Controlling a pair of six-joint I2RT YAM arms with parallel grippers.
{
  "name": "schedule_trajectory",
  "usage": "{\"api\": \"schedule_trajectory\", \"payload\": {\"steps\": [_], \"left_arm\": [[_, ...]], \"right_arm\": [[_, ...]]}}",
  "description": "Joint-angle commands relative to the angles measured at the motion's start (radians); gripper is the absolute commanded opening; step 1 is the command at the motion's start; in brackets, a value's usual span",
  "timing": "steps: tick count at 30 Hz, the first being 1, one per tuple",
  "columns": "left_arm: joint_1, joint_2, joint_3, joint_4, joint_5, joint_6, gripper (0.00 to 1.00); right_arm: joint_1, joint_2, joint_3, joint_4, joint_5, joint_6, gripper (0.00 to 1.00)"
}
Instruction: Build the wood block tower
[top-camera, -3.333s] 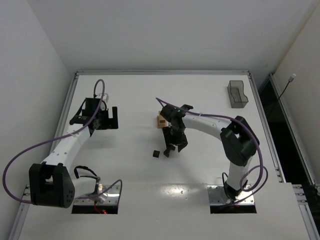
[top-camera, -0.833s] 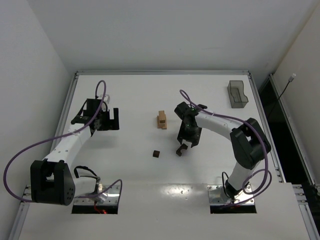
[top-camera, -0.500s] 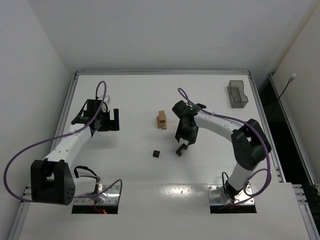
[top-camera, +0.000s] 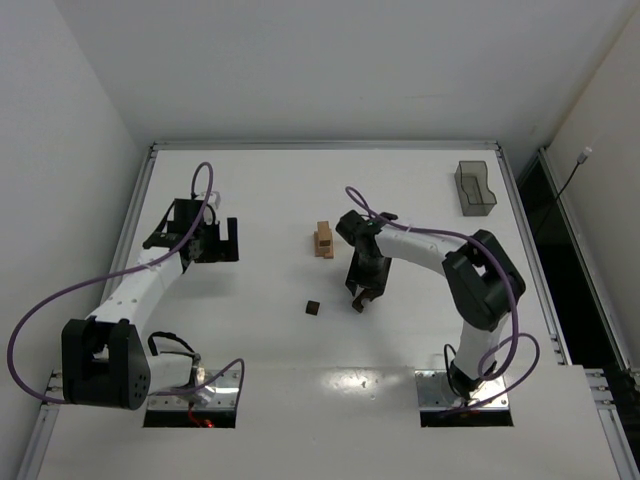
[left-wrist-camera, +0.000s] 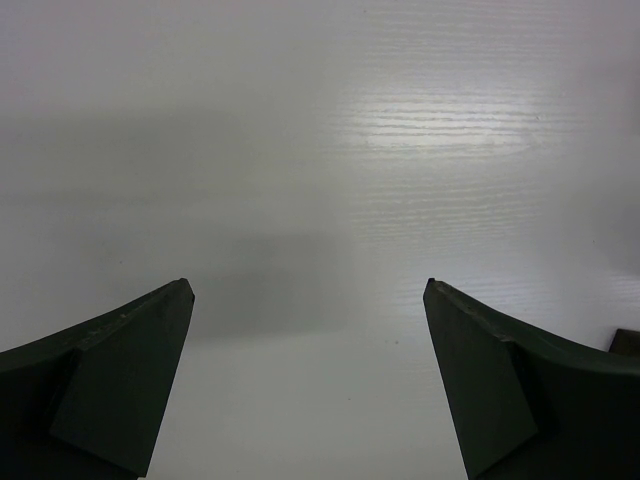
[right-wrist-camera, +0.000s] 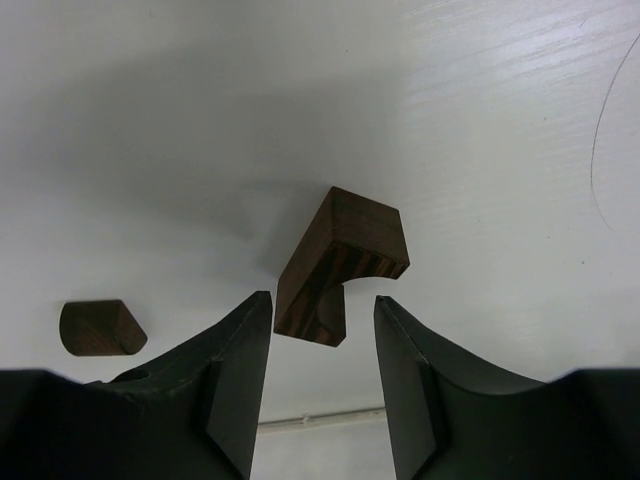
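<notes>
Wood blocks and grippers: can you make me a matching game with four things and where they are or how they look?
Things:
1. wood block tower
2. dark arch block
3. left gripper
4. grey tray

Matches:
A. open, holding nothing
B. far right, near the back corner
C. tan, standing in the middle
D. between the tips of the open right gripper

Pairs: 1-C, 2-D, 3-A, 4-B

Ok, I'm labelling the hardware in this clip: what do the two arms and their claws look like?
Both the left arm and right arm have white tubular links and bulky black joint housings, each trailed by a loose purple cable. The left claw and right claw are matte black, with two flat wedge-shaped fingers each.
</notes>
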Motion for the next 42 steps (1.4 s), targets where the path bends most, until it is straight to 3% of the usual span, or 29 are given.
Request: {"api": "schedule_trajectory", "payload": {"steps": [1,5,7,13,16,21,27,31,36,37,42], "left_arm": [[0.011,0.003,-0.002,0.025,-0.003,-0.01,1.0],[0.011,0.012,-0.002,0.025,-0.003,-0.01,1.0],[0.011,0.012,-0.002,0.025,-0.003,-0.01,1.0],[0.011,0.012,-0.002,0.034,-0.003,-0.01,1.0],[0.011,0.012,-0.002,0.034,-0.003,-0.01,1.0],[0.011,0.002,0.007,0.015,0.084,0.044,1.0],[0.011,-0.015,0.03,-0.027,0.308,0.101,1.0],[0.011,0.052,0.105,-0.097,0.442,0.122,1.0],[0.011,0.15,0.207,-0.148,0.649,0.148,0.99],[0.011,0.164,0.231,-0.159,0.676,0.159,0.97],[0.011,0.186,0.308,-0.22,0.761,0.191,0.94]], "right_arm": [[0.004,0.013,0.032,0.008,-0.001,0.031,0.4],[0.004,0.031,0.014,0.017,-0.001,0.031,0.37],[0.004,0.031,0.003,0.027,-0.001,0.031,0.31],[-0.005,0.031,-0.031,0.061,-0.001,0.031,0.0],[-0.005,-0.004,-0.049,0.075,-0.001,0.007,0.0],[-0.005,-0.131,-0.071,0.173,-0.053,-0.202,0.0],[-0.063,-0.404,-0.129,0.291,-0.303,-0.52,0.0],[-0.149,-0.51,-0.178,0.354,-0.598,-0.671,0.0],[-0.276,-0.54,-0.288,0.585,-1.002,-0.638,0.0],[-0.305,-0.54,-0.307,0.704,-1.039,-0.589,0.0],[-0.358,-0.508,-0.37,0.963,-1.165,-0.429,0.0]]}}
